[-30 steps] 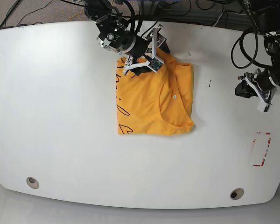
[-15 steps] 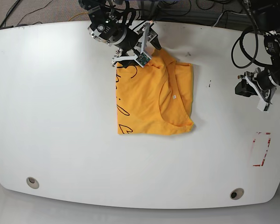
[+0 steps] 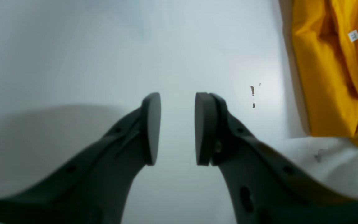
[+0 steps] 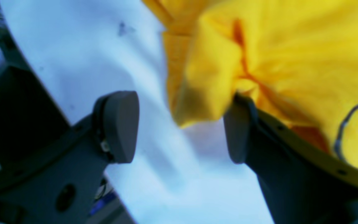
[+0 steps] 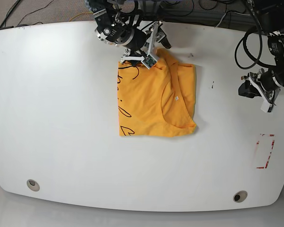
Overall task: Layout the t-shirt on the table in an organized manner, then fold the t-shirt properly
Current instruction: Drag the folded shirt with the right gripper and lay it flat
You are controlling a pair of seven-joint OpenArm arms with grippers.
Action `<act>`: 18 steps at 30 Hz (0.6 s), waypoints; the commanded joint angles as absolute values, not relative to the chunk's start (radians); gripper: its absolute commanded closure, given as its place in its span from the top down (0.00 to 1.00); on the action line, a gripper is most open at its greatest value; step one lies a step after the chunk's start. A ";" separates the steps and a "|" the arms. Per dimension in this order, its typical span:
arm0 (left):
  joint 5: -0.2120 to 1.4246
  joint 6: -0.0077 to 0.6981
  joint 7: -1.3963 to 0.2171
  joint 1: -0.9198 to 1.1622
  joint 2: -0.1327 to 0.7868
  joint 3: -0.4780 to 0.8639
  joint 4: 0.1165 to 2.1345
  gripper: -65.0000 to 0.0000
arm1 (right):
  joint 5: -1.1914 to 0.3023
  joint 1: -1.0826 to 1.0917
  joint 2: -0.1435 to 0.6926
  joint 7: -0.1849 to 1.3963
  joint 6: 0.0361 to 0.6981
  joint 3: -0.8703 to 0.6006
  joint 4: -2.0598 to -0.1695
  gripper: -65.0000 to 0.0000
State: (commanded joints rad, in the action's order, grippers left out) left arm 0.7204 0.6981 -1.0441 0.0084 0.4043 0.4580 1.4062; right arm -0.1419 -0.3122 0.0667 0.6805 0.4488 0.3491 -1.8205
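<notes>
The orange-yellow t-shirt (image 5: 156,99) lies folded into a rough rectangle at the middle of the white table (image 5: 61,118), with black lettering along its left edge. My right gripper (image 5: 157,45) hovers at the shirt's far top edge. In the right wrist view the right gripper (image 4: 179,130) is open, and a bunched corner of the t-shirt (image 4: 204,90) hangs just above the gap and rests against one finger (image 4: 238,137). Far to the right of the shirt, my left gripper (image 5: 258,90) is over bare table. The left gripper (image 3: 174,127) is open with nothing in it, and the t-shirt (image 3: 331,77) is at the upper right.
A red rectangular outline (image 5: 265,151) marks the table near its right edge. Two grommet holes (image 5: 33,184) (image 5: 240,196) sit near the front edge. Small dark specks (image 5: 213,85) lie right of the shirt. Cables and arm bases crowd the far edge.
My right gripper pulled back off the shirt's top edge toward the far side, then shifted slightly right. More of the lettering near that edge shows. The left arm has not moved.
</notes>
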 joint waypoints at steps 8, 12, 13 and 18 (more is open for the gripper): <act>0.725 0.698 -1.044 0.028 0.404 0.458 1.411 0.27 | -0.209 -0.251 0.067 0.684 0.443 0.349 -1.778 0.63; 0.722 0.698 -1.044 0.028 0.404 0.460 1.411 0.27 | -0.209 -0.236 0.064 0.684 0.443 0.349 -1.753 0.60; 0.722 0.698 -1.044 0.028 0.404 0.460 1.411 0.27 | -0.209 -0.234 0.064 0.682 0.443 0.349 -1.748 0.57; 0.720 0.698 -1.044 0.028 0.404 0.461 1.411 0.27 | -0.209 -0.220 0.062 0.682 0.443 0.349 -1.725 0.28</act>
